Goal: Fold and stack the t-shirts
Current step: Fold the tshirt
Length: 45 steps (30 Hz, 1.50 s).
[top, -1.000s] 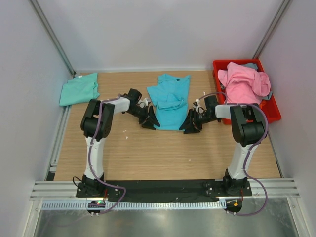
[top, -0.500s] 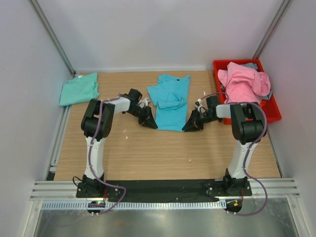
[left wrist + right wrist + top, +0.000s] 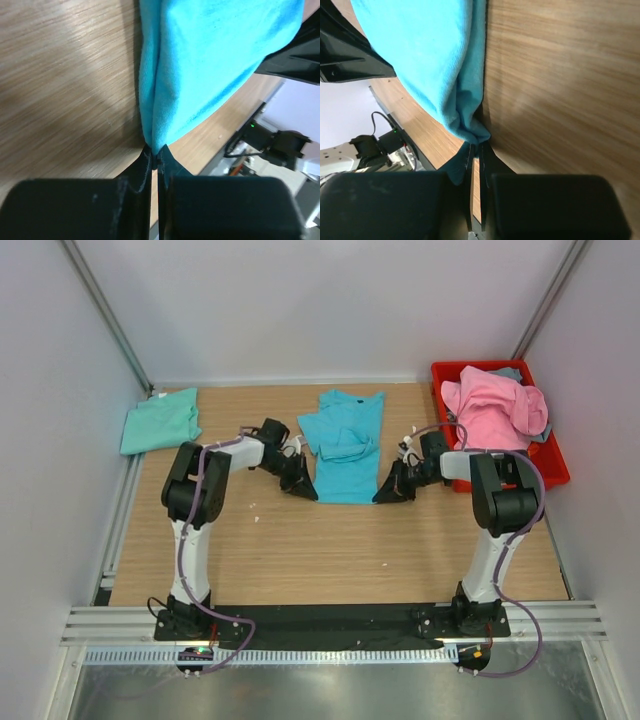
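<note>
Holding pink t-shirt atop grey-blue t-shirt: red bin | left gripper, right gripper: clamped on turquoise t-shirt

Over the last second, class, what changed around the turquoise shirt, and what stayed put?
The left gripper and right gripper closed, each pinching a near corner of the turquoise-blue t-shirt. The mint-green t-shirt, the pink t-shirt and the red bin stayed put.
</note>
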Tool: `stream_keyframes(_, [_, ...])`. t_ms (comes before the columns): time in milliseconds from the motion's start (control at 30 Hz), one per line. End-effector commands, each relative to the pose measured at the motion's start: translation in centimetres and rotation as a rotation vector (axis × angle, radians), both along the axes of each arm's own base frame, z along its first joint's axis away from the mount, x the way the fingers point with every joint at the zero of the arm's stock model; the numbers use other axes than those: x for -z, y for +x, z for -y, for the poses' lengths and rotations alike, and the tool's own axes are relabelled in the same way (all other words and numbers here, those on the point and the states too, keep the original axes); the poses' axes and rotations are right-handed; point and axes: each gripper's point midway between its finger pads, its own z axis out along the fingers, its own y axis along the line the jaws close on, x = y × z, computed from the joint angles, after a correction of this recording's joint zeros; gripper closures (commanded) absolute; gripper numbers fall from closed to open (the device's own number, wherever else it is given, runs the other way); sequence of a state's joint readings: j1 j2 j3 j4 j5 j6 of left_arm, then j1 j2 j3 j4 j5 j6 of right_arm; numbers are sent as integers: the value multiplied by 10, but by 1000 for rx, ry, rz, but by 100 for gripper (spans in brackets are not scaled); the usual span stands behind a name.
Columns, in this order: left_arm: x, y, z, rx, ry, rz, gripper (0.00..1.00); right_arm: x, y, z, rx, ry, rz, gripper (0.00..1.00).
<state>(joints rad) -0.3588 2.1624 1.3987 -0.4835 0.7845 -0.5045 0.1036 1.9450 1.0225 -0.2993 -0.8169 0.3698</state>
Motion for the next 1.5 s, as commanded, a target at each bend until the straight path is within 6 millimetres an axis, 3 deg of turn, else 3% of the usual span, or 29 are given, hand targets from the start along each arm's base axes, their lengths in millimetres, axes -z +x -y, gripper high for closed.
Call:
stream_keyframes(0, [-13,17,-16,0,87,179,100,-15,18,19,30,-105,149,99])
stream_keyframes(467, [-91,7,-24,41,92,459,100,-80,13,24,32,-128,342,99])
stream_keyframes(833, [-171,-3,-24,29,23,657,100,-176,4,22,14,-96,559,98])
stream_keyframes(1000, [-194,-9,-25,30,-1,705,100,-200,3,20,18,-85,594,99])
stream_keyframes(1233, [-185,-17,-29,29,11,695,100,-197,-1,16,8,-87,588,98])
stream_keyframes(1467, [-159,-5,-25,48,42,618,100,-178,12,14,-4,-108,561,98])
